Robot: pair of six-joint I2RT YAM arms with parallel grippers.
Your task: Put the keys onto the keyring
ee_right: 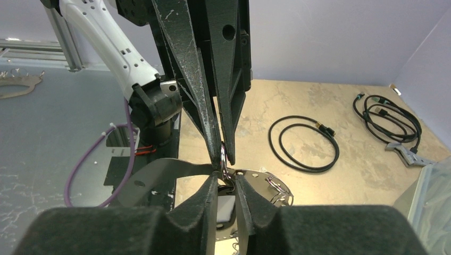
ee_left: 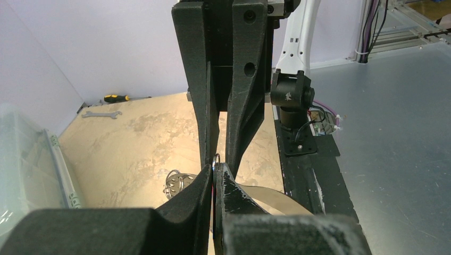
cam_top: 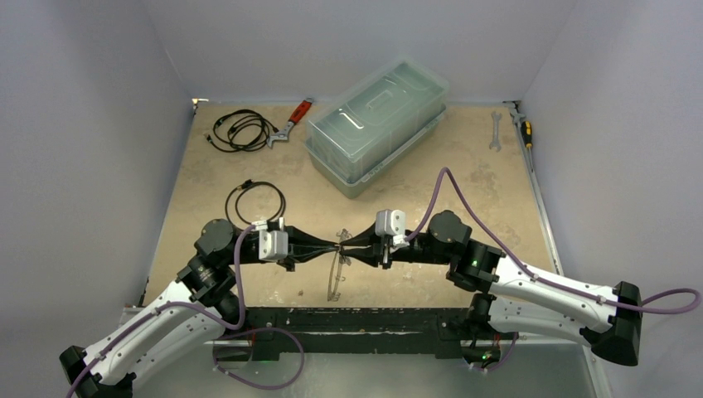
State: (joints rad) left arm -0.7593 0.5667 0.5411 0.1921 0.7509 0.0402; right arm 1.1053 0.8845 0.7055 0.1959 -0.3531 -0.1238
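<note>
My two grippers meet tip to tip above the middle of the table. The left gripper point(cam_top: 332, 246) point(ee_left: 214, 171) is shut on a small metal split ring point(ee_left: 216, 158), and a sliver of blue shows between its fingers. The right gripper point(cam_top: 351, 244) point(ee_right: 226, 180) is shut on a key with a dark-and-white tag point(ee_right: 226, 208). That key meets the split ring point(ee_right: 224, 154) at the left fingertips. The keyring point(cam_top: 335, 278), a thin silvery hoop, hangs tilted under the tips. Its band point(ee_right: 159, 171) point(ee_left: 276, 196) passes beside both grippers, with small metal bits point(ee_left: 173, 186) on its rim.
A clear lidded plastic box point(cam_top: 377, 124) stands at the back centre. Two black cable coils point(cam_top: 255, 203) point(cam_top: 240, 130) lie at the left, with a red-handled wrench point(cam_top: 292, 122) beside the far one. A wrench point(cam_top: 495, 130) and a screwdriver point(cam_top: 525, 133) lie at the back right.
</note>
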